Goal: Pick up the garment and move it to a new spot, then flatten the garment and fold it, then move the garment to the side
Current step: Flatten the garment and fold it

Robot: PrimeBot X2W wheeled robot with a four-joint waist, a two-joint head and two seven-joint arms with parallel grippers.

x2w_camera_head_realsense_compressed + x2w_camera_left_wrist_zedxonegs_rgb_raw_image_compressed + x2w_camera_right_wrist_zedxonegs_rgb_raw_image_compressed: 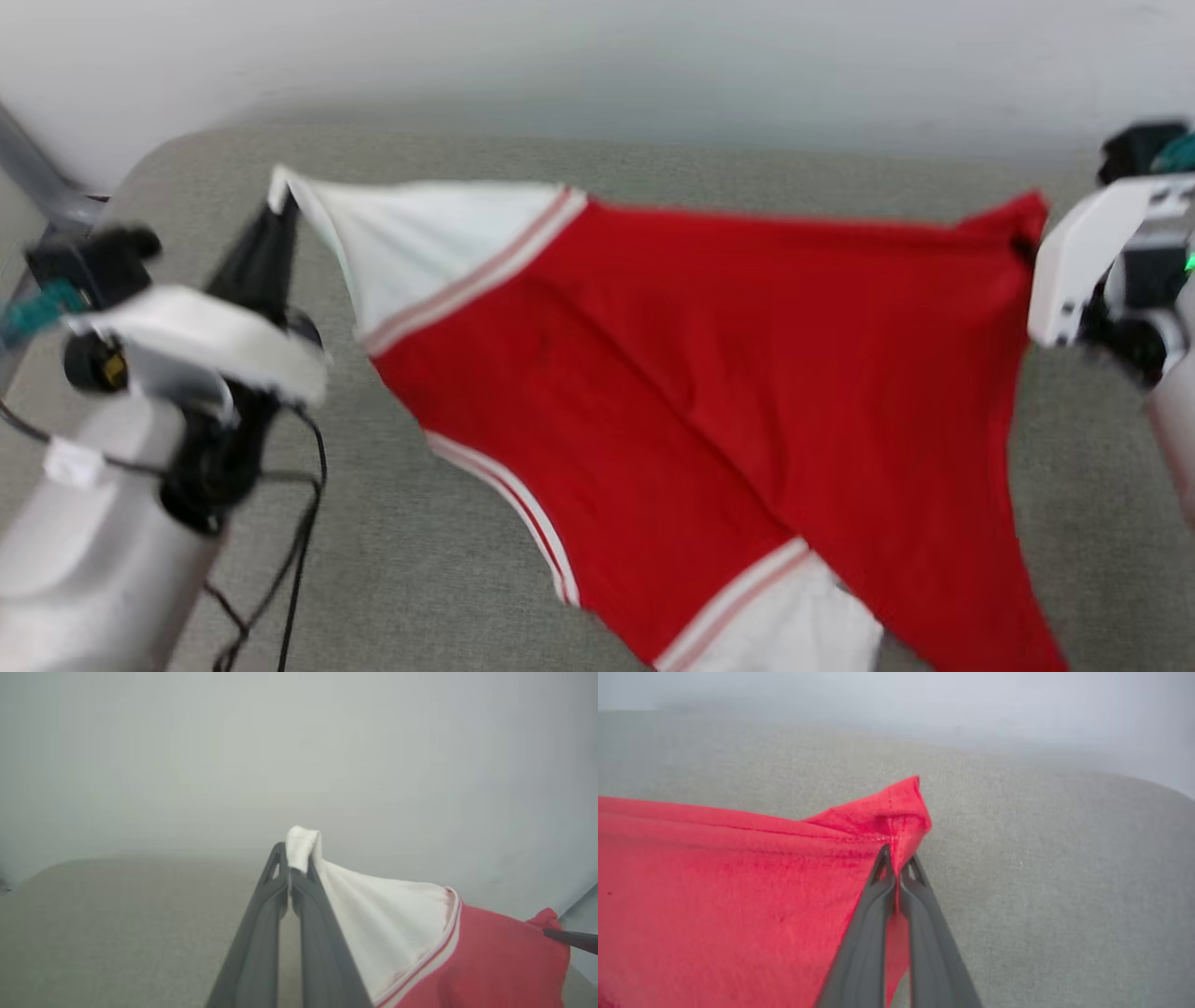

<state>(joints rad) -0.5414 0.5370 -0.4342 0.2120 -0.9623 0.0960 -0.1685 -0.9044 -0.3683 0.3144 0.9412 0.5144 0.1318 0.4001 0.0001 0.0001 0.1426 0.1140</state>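
Left gripper (290,863) clamped shut on white sleeve (420,243) tip, far left. Right gripper (899,863) clamped shut on red corner, far right. Red jersey (709,373) stretched between both over grey fabric surface (420,541), trailing toward near side.

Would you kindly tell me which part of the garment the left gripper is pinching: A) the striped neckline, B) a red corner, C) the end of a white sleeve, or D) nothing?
C: the left gripper is shut on the bunched white sleeve end of the garment.
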